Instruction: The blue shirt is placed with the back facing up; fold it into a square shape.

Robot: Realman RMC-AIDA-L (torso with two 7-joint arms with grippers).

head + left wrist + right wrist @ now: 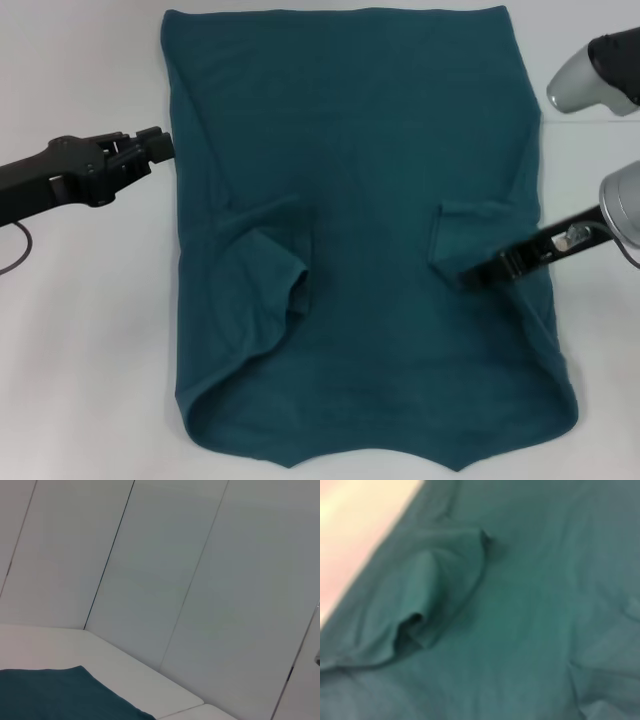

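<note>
1. A big white table (90,330) fills the head view, and the left wrist view shows pale wall panels (165,580) behind it.
2. The blue shirt (370,200) lies flat in the middle of the table, plain side up. Both sides are folded in, so it looks like a tall block.
3. One folded sleeve (265,285) makes a bumpy flap on the left part of the shirt. The other sleeve (480,225) lies flat on the right part.
4. The left claw (158,146) hangs over bare table, just beside the shirt's left edge. Its black tips look close together, but I cannot tell if it is open or closed.
5. The right claw (478,274) is low over the right part of the shirt, just below the flat sleeve. Its tip looks thin and dark. I cannot tell if it is pinching the cloth.
6. The right wrist view shows mostly shirt, with the bumpy sleeve across from that claw.
</note>
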